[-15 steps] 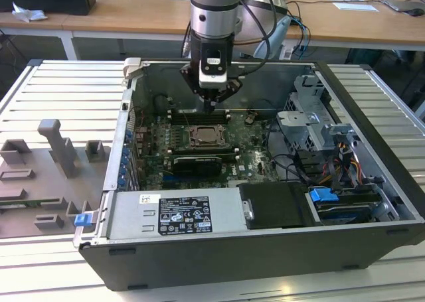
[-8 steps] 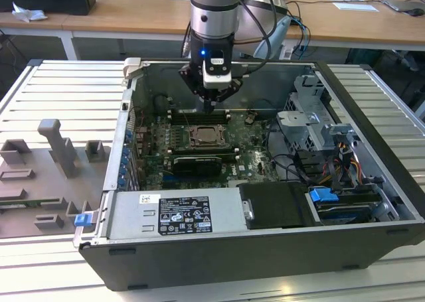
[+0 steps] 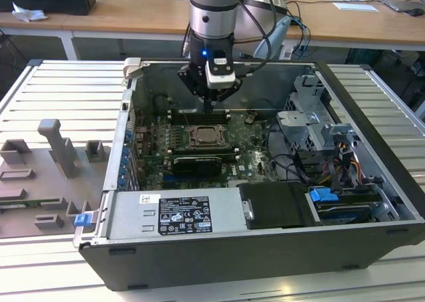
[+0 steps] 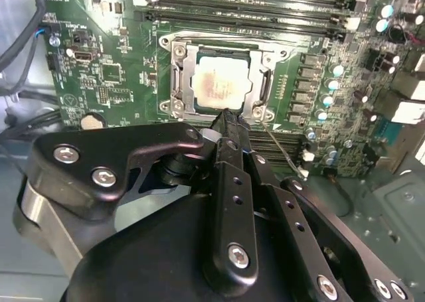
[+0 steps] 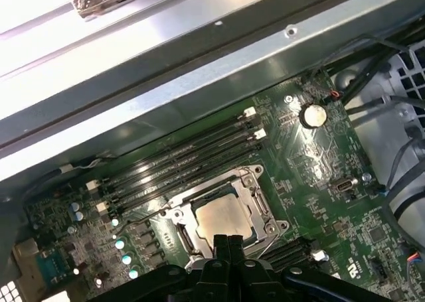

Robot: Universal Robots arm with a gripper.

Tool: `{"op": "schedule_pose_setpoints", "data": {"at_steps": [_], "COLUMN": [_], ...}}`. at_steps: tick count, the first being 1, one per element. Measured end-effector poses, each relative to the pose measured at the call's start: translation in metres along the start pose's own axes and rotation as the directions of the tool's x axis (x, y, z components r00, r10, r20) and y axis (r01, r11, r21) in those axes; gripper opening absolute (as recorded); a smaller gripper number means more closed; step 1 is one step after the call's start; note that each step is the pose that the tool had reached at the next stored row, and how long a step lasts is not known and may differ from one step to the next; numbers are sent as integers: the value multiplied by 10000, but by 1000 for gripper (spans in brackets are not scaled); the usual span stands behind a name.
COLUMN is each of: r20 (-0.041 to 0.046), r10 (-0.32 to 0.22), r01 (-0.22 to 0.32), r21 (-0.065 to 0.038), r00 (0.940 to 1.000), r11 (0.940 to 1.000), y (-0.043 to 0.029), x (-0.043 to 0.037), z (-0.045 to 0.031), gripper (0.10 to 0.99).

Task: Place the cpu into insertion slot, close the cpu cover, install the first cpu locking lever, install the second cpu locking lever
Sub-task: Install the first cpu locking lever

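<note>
The case (image 3: pixel 199 265) lies on the counter (image 3: pixel 60 96). Mid-board inside, the cpu (image 4: pixel 222 83) sits in the slot (image 4: pixel 178 56), with memory slots (image 3: pixel 199 114) just beyond and a card (image 3: pixel 196 162) nearer. The gripper (image 3: pixel 208 105) hangs over the slot. The power supply (image 3: pixel 176 216) lines the near wall, and the drive cage (image 3: pixel 312 126) stands at the exterior view's right.

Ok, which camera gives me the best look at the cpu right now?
The second wrist view: the cpu sits large in the insertion slot, only one edge hidden by the shut tool. The first wrist view shows it smaller, one edge also behind the tool. The exterior view shows it far off and small.
</note>
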State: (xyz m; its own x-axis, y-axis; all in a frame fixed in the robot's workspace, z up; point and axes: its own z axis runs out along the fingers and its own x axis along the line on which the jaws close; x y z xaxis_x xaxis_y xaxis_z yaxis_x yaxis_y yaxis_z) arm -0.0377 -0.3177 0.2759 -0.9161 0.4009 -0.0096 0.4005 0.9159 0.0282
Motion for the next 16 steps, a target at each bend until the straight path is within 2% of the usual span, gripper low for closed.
{"op": "schedule_pose_setpoints", "data": {"at_steps": [2,6,16], "r20": [-10,-31,-57], "r10": [-357,-1126,-2136], "r01": [357,1126,2136], "r21": [-3,-12,-27], "r00": [9994,9936,9769], "r11": [9994,9936,9769], "y": [0,0,0], "x": [0,0,1], "z": [1,3,4], "gripper": [106,106,106]}}
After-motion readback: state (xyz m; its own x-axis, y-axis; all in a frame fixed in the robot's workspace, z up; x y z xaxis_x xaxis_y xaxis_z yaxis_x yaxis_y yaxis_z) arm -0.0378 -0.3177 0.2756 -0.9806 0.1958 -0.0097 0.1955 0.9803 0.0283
